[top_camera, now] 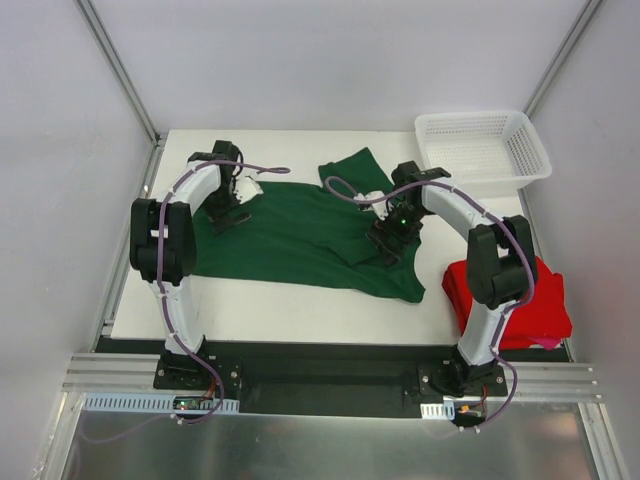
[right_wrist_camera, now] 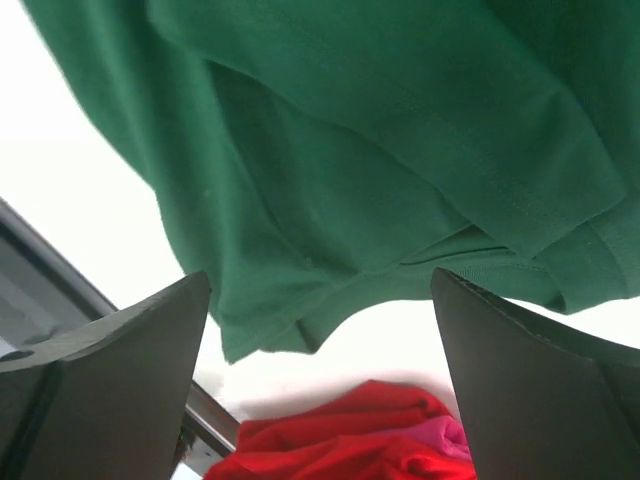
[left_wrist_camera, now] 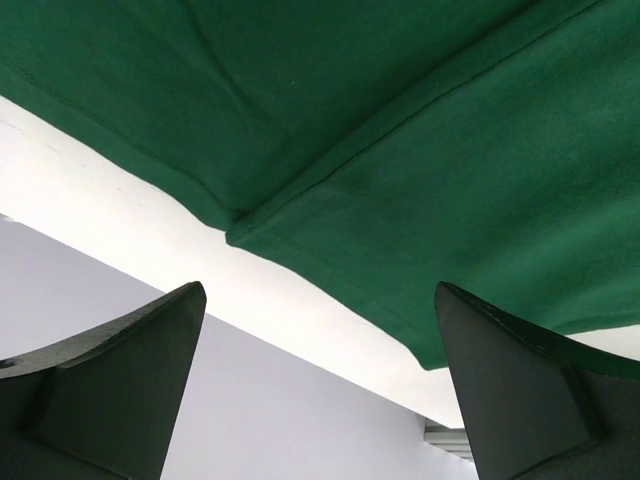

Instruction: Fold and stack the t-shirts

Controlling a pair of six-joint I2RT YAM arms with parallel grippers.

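Green t-shirt (top_camera: 300, 235) lies spread mid table (top_camera: 300, 312), rumpled at R; soft, light, prob sags, so take hem/shoulder edges. Red t-shirt (top_camera: 548, 300) heaped at near R edge. L gripper (left_wrist_camera: 320, 290) & R gripper (right_wrist_camera: 320, 278) both spread wide over green cloth, pinching nothing.

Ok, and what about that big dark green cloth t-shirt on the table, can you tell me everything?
The dark green cloth t-shirt is plain, soft-looking and short-sleeved, with no print. It lies spread out on the white table, not yet folded, mostly flat but rumpled on the right arm's side, one sleeve pointing to the far edge. The left gripper and right gripper hang open over it, one at each side. It lies apart from the bright red cloth shirt.
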